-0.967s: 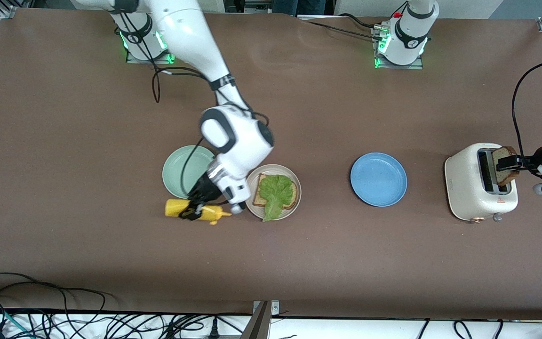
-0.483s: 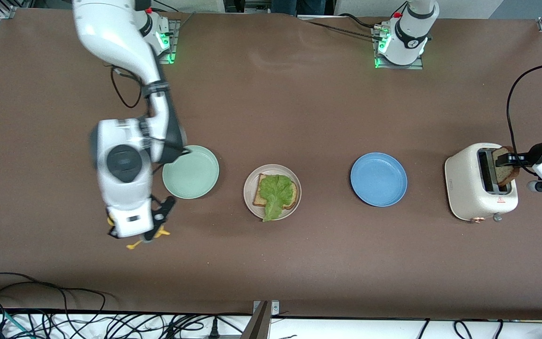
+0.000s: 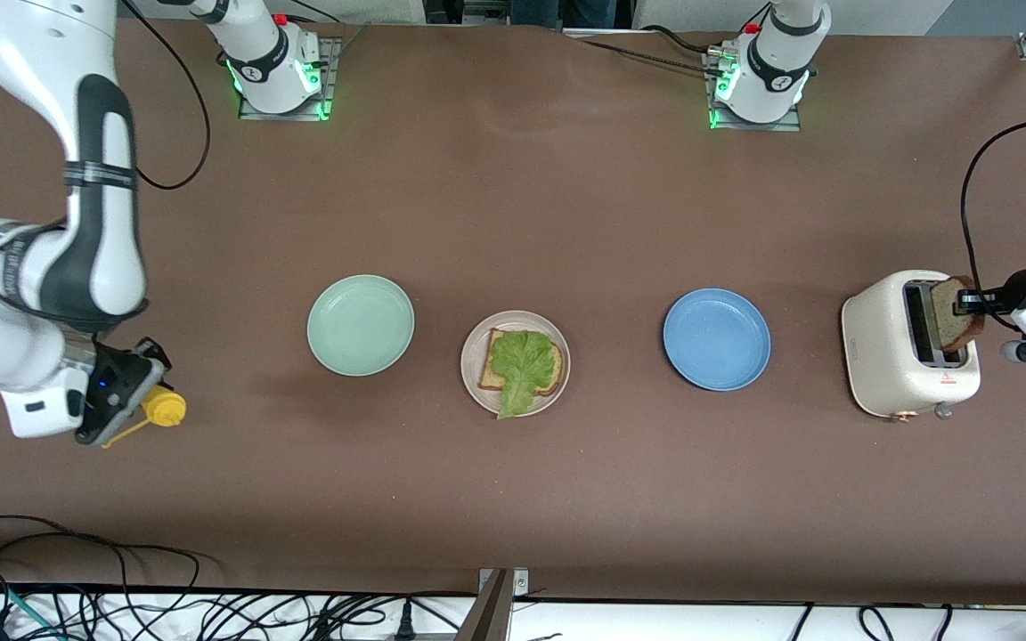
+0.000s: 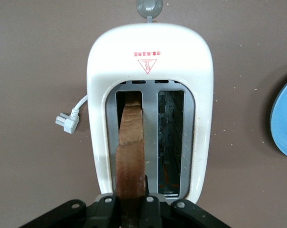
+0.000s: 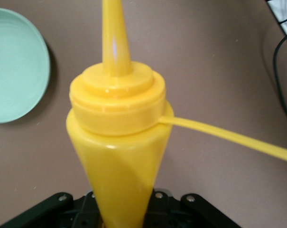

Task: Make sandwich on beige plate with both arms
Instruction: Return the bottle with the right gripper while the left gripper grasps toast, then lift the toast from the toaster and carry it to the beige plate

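Note:
The beige plate [image 3: 560, 385] holds one tan bread slice [image 3: 489, 375] with a green lettuce leaf [image 3: 522, 361] on top. A second bread slice [image 3: 959, 313] stands in the white toaster [image 3: 887, 356] toward the left arm's end. My left gripper [image 3: 969, 304] is shut on its upper edge. The left wrist view shows that bread slice [image 4: 130, 142] rising from one slot of the toaster [image 4: 150, 52] into my left gripper [image 4: 130, 203]. My right gripper [image 3: 124, 393] is over the table at the right arm's end, shut on a yellow squeeze bottle [image 3: 163, 407], which also fills the right wrist view [image 5: 117, 128].
A mint-green plate [image 3: 361, 325] sits beside the beige plate toward the right arm's end, a blue plate [image 3: 716, 338] toward the left arm's end. The toaster's white plug [image 4: 67, 121] lies on the table. Black cables [image 3: 121, 570] run along the table edge nearest the front camera.
My right arm swung the yellow bottle from beside the beige plate, past the mint-green plate, out to the right arm's end. My left gripper closed on the bread slice in the toaster.

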Available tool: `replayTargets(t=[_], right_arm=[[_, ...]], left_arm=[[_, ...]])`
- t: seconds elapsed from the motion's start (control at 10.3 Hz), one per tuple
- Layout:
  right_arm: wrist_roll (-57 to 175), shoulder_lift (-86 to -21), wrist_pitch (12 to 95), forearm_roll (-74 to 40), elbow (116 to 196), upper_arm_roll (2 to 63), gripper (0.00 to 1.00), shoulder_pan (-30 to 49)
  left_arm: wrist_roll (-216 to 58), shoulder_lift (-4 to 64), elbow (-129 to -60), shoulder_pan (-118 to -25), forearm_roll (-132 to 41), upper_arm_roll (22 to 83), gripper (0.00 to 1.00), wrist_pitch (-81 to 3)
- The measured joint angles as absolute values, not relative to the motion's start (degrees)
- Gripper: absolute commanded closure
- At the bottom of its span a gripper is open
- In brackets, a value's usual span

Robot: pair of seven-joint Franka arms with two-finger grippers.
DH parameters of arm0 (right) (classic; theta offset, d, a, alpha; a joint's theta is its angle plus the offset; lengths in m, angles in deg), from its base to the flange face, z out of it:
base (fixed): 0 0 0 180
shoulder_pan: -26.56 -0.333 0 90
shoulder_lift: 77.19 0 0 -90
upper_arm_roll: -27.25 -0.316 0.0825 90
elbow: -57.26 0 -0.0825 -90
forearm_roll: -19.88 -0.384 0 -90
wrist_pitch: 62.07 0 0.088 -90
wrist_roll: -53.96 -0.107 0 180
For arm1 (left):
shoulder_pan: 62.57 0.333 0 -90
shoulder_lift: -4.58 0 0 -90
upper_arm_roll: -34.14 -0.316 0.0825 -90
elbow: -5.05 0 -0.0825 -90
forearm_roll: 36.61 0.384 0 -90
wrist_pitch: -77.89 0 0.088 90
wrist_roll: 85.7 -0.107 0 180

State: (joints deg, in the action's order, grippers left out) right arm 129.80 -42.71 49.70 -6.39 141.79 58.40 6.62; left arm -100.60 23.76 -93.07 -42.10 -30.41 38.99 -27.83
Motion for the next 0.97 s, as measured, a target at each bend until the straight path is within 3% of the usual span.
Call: replayTargets(t=[0.39,0.68,0.87,0.97], right_arm=[[147.35,-49.76,49.53,-15.67,153.54,58.34,1.0,12.75],[169.6,-49.33,49.53,-30.95,161.64,58.08,1.0,18.1],[180.75,-47.63,48.21,-39.21,164.87,57.87,1.0,19.64],[184.01,-46.23,46.64,-41.96,165.38,57.79,1.0,20.22]], left_arm=[[-100.61,20.42,-86.35,-44.75,-28.78,40.69,1.0,-17.03],[-100.5,19.68,-79.17,-49.81,-27.97,43.38,1.0,-7.19],[-99.35,19.82,-78.54,-51.09,-29.91,48.03,1.0,-5.74],[-98.84,20.29,-78.59,-51.89,-32.22,49.81,0.92,-5.54]])
